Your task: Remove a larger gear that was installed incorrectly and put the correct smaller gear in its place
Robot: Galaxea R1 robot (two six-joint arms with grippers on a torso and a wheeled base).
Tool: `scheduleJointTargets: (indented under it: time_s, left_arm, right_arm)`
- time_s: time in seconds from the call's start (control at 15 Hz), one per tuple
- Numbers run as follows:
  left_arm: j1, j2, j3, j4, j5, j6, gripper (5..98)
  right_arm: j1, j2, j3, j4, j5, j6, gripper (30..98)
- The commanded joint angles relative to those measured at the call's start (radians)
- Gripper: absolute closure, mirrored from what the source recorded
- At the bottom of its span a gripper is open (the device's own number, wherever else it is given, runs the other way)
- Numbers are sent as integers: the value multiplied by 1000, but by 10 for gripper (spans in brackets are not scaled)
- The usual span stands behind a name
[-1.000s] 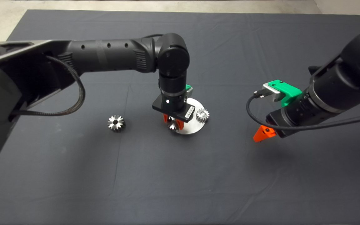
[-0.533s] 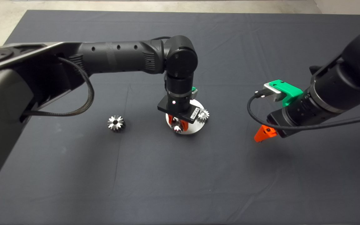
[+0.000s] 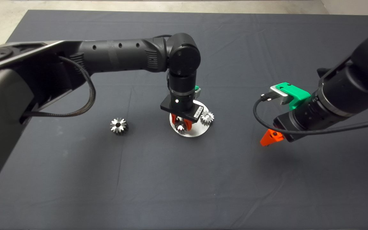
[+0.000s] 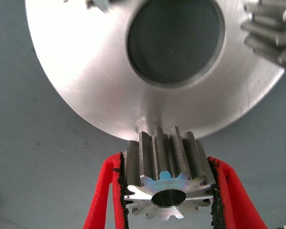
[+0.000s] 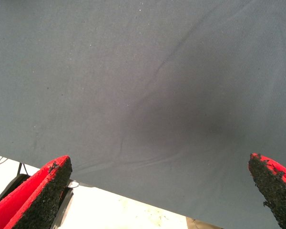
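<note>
Steel teeth are showing between the red fingers (image 4: 101,200) of the left gripper (image 3: 180,124), which is clamping the smaller gear (image 4: 168,186) from two opposite sides, its bore facing the wrist camera. In the head view that gripper is pointing straight down over the near edge of the round metal base plate (image 3: 193,131), and the wrist view shows the gear at the plate's rim, well short of the plate's large dark centre hole (image 4: 175,42). Whether the gear is resting on the plate or hanging just above it cannot be told. The vertical, side-on hold is probably keeping the bore level so that it can drop squarely onto its seat; a short metal pin is visible on the plate just beyond the gear's far end.

Another small gear (image 3: 207,118) is sitting at the plate's right edge, and a sliver of a further toothed part is peeking in at the plate's far rim in the wrist view. The larger gear (image 3: 118,125) is lying alone on the dark mat (image 3: 75,179), well to the left of the plate, so the removal half of the job looks finished and the fitting half is under way.

The right gripper (image 3: 269,138) is hovering over bare mat well to the right, its fingers spread wide and gripping nothing, seemingly kept clear of the work.
</note>
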Motion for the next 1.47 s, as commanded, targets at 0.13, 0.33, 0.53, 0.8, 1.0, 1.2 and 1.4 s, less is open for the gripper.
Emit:
scheduleJointTargets:
  time_s: [0.13, 0.33, 0.53, 0.8, 1.0, 1.2, 1.4]
  left_arm:
    - [-44, 1, 6, 12, 33, 5, 783]
    - [-44, 1, 20, 8, 35, 5, 787]
    - [-44, -9, 59, 5, 35, -2, 787]
    - [-39, -10, 73, 5, 33, -10, 787]
    - [-31, -6, 64, 12, 32, -9, 787]
    - [-30, -1, 41, 16, 33, -1, 788]
    - [-25, -9, 38, 18, 35, 0, 788]
  right_arm:
    - [25, -2, 8, 33, -81, 2, 308]
    - [25, -5, 8, 33, -81, 2, 308]
    - [25, -10, 7, 32, -83, 2, 308]
    - [25, -11, 5, 31, -83, 2, 308]
    - [25, -11, 5, 31, -83, 2, 308]
    - [25, -12, 10, 31, -83, 2, 308]
    - [25, -11, 10, 31, -81, 2, 308]
